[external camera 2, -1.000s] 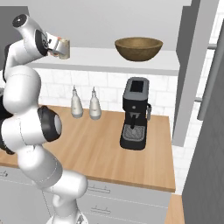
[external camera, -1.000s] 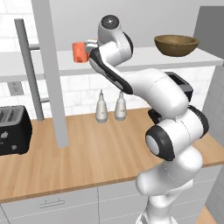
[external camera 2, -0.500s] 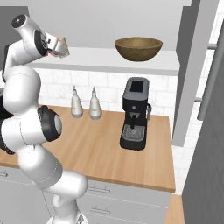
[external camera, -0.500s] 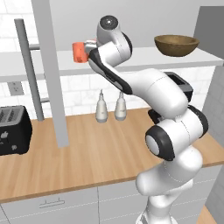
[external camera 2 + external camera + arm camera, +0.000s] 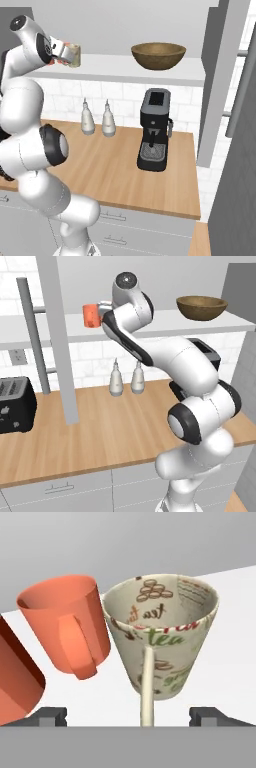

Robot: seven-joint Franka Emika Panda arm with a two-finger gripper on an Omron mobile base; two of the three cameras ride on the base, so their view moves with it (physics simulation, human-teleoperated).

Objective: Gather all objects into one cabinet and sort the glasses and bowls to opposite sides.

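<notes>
Straight ahead of my jaws [image 5: 134, 716], on the white cabinet shelf [image 5: 230, 642], stands the beige printed tumbler [image 5: 162, 637], its handle [image 5: 147, 687] turned toward me and running down between my two dark tips. The tips sit well apart with the handle in the gap; I judge the jaws open and holding nothing, though from the base cameras I cannot tell whether anything is pinched. Just beside the tumbler, rims close or touching, is an orange-red cup [image 5: 67, 629] with its own handle facing me, and a second orange-red cup [image 5: 17, 677] crowds the near edge on that same side. All three stand upright, their long axes vertical on the shelf.

From the left base view the cup [image 5: 91, 316] shows at the shelf's left end by my wrist, and the wooden bowl [image 5: 201, 307] rests far along the shelf at the other end, well apart from the glasses. So glasses and bowl already lie on opposite sides, as I judge it. Any next move turns on the tumbler lying dead ahead, with the orange cup tight against it.

Below, on the table [image 5: 120, 170], stand two white bottles [image 5: 97, 119], a coffee machine [image 5: 154, 131] and a toaster [image 5: 15, 405].
</notes>
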